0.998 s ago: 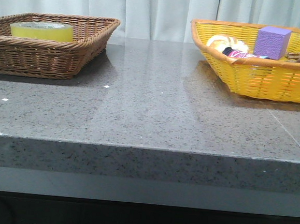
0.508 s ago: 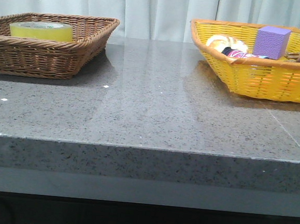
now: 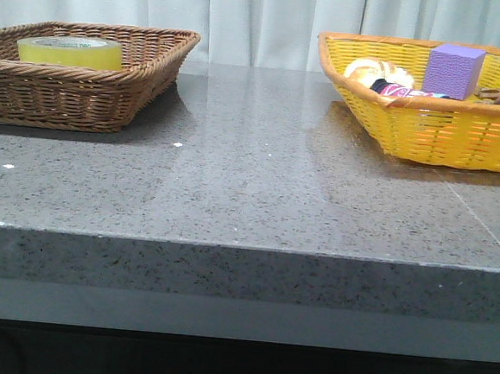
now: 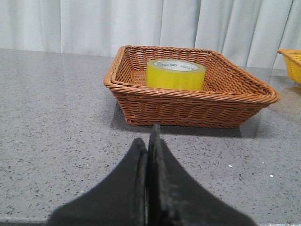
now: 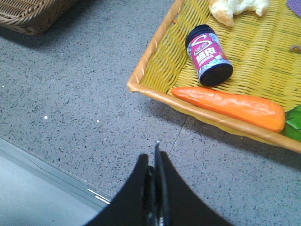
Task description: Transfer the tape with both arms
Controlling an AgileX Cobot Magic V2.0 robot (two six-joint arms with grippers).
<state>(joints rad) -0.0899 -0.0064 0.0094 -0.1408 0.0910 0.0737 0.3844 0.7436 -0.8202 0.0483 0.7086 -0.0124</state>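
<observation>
The tape [image 3: 69,51], a wide translucent yellow roll with a white, green-printed core, lies flat in the brown wicker basket [image 3: 75,95] at the table's back left. It also shows in the left wrist view [image 4: 175,74], well beyond my left gripper [image 4: 148,139], which is shut and empty over the grey table short of the basket [image 4: 188,106]. My right gripper [image 5: 153,157] is shut and empty over the table near its front edge, beside the yellow basket's [image 5: 155,52] corner. Neither arm shows in the front view.
The yellow basket [image 3: 445,133] stands at the back right and holds a purple cube [image 3: 454,69], a dark jar with a pink label [image 5: 208,56], a carrot [image 5: 230,106] and a pale bread-like item [image 3: 378,73]. The grey stone table [image 3: 250,187] lies between the baskets.
</observation>
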